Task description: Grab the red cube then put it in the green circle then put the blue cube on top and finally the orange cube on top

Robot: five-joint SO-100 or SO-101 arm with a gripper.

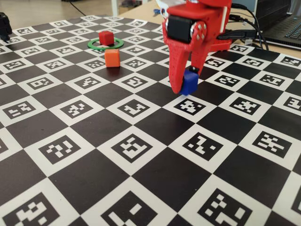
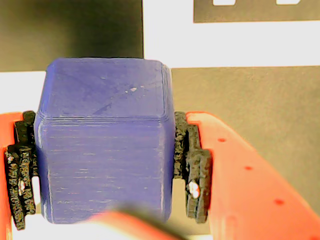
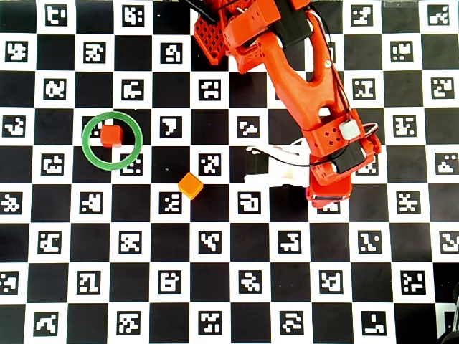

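The blue cube (image 2: 105, 145) fills the wrist view, and my red gripper (image 2: 107, 170) is shut on it, black pads (image 2: 192, 165) pressing both sides. In the fixed view the gripper (image 1: 183, 84) holds the blue cube (image 1: 190, 83) at or just above the board, right of centre. The red cube (image 1: 106, 37) sits inside the green circle (image 1: 94, 45) at the far left, close to the ring's middle. The orange cube (image 1: 112, 58) lies on the board just outside the ring (image 3: 190, 185). In the overhead view the gripper (image 3: 326, 197) hides the blue cube.
The checkered marker board (image 1: 141, 188) covers the table. The arm's base (image 3: 244, 29) stands at the board's top edge in the overhead view. A laptop (image 1: 287, 23) and cables lie beyond the far right corner, and a black object (image 1: 3, 26) at the far left.
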